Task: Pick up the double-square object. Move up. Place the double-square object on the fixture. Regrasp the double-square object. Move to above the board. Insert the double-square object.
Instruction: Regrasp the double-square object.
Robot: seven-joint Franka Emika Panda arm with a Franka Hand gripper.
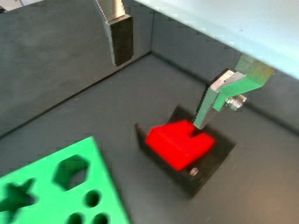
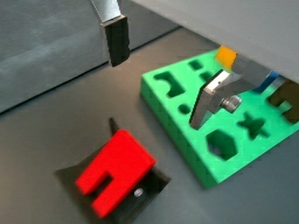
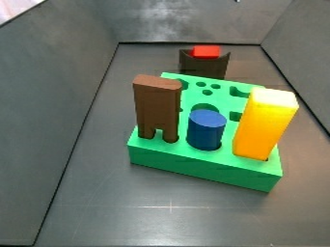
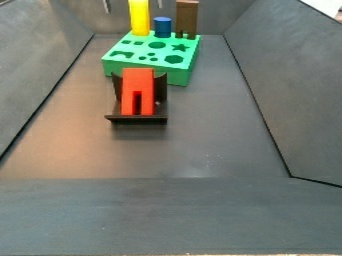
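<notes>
You see the bright red stepped double-square object (image 2: 114,168) resting on the dark L-shaped fixture (image 2: 152,187), its matte, smooth faces catching flat light. In a wrist view a slot cuts into one end of it, so it reads as two red prongs; in a side view (image 4: 138,88) it lies sloped along the bracket, which sits on the dark grey floor just in front of the board. In a side view (image 3: 204,51) only its red top shows above the fixture's dark back plate (image 3: 203,65).

The jaws (image 1: 177,63) stand open and empty, raised above the object with nothing between them. One finger (image 2: 114,35) is a flat silver plate ending in a dark pad; its partner (image 1: 222,94) shows mostly its metal back and a screw (its pad is turned away from you). A side view shows only the tips of the jaws.

The bright green flat board (image 3: 180,157) is a thick slab with shaped cut-outs: star, hexagon, rounds. On it stand a brown two-legged block (image 3: 157,108), a blue cylinder (image 3: 206,128) and a glossy yellow-orange block (image 3: 264,122). In a wrist view the yellow-orange block (image 2: 225,58) is partly hidden by the finger, and the board (image 1: 52,188) is cut off at the frame edge in a wrist view.
</notes>
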